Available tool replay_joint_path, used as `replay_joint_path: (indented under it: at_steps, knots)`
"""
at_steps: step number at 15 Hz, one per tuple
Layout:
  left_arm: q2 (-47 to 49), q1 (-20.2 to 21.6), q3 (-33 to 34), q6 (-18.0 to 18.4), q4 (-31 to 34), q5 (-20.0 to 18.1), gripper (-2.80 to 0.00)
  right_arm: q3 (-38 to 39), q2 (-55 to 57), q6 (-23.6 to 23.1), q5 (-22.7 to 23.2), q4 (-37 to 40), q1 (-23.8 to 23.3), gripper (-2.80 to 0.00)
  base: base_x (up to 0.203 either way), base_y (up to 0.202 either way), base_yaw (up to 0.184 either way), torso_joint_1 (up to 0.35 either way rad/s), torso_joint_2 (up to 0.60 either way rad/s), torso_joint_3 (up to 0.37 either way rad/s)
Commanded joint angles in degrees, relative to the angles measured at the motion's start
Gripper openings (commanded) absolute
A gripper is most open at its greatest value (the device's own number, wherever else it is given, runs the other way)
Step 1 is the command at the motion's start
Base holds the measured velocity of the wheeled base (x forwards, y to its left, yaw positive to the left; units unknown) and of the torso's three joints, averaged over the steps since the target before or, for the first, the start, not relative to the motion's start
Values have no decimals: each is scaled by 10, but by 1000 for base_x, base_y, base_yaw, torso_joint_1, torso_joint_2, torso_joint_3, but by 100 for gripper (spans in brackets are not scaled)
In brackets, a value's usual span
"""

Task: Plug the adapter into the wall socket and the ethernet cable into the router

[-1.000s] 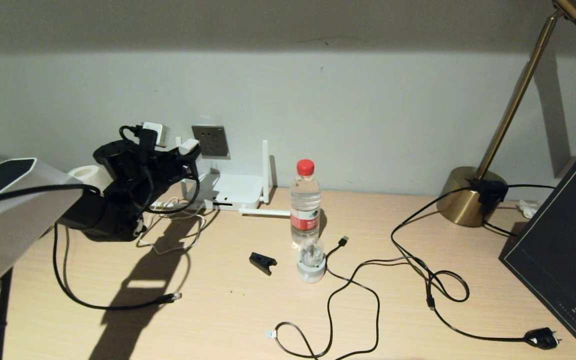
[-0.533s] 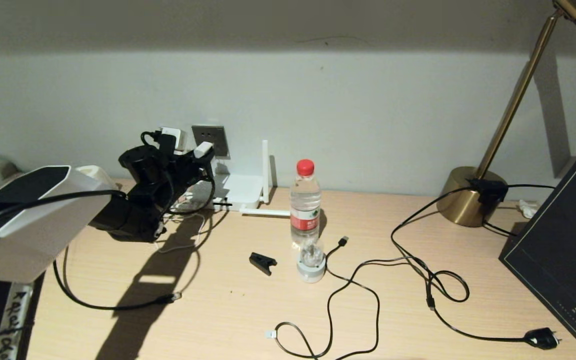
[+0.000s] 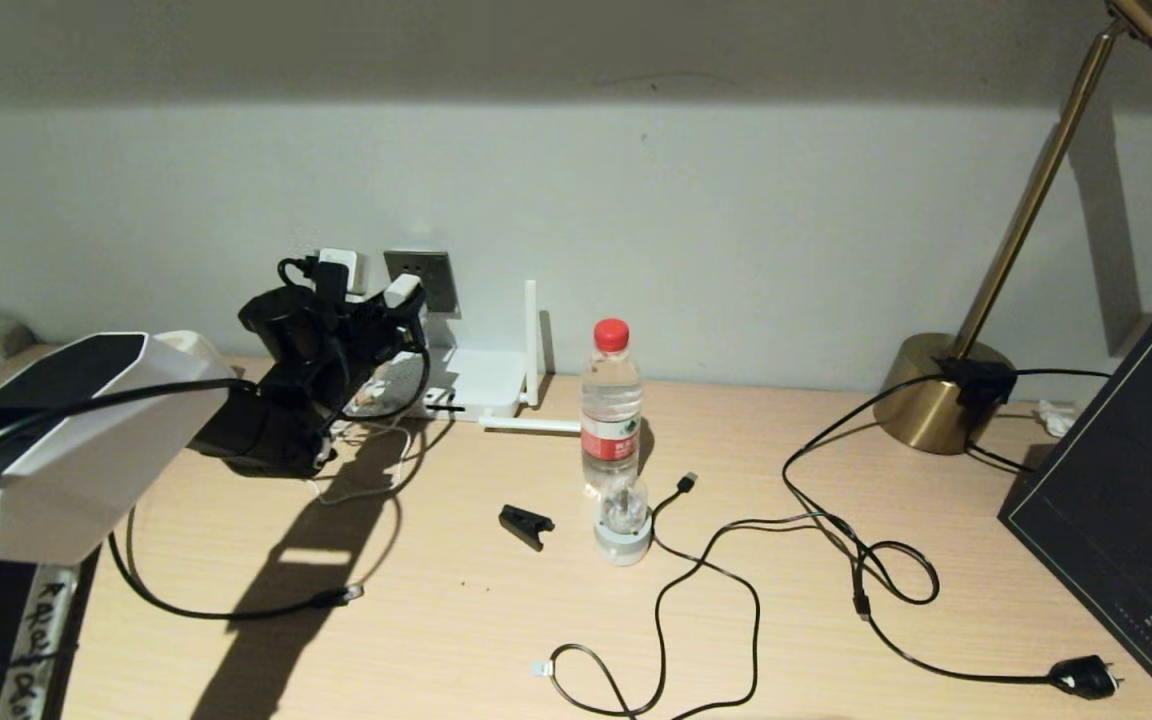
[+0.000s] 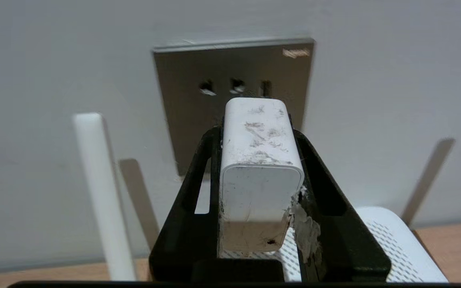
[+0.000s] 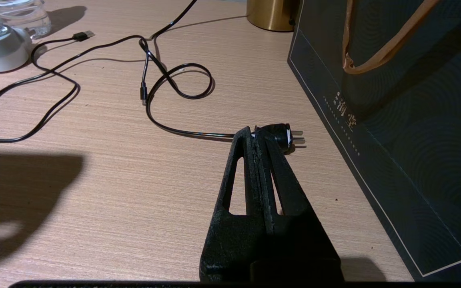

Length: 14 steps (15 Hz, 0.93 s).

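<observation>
Left claw [image 4: 260,132] clamped on the adapter [image 4: 259,168], wall socket [image 4: 230,92] at 12 o'clock: square the prongs, push straight; right claw [image 5: 256,136] shut, empty.

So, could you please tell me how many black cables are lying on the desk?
3: the ethernet cable front-left, the USB-tipped cable mid-desk, the mains cord at right. Others may hide behind the left arm.

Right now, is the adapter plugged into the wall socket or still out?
Out. The left gripper holds the adapter just short of the wall socket, whose holes show uncovered.
</observation>
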Motion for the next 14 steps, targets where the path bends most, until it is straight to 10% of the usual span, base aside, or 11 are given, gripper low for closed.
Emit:
replay_joint_path:
  at_steps: [1, 14]
  knots:
    - [6, 1, -12, 0, -2, 2, -280, 0, 0, 0, 0, 0, 0, -280, 0, 0, 0, 0, 0, 0]
    - [0, 0, 6, -28, -7, 20, -280, 0, 0, 0, 0, 0, 0, -280, 0, 0, 0, 0, 0, 0]
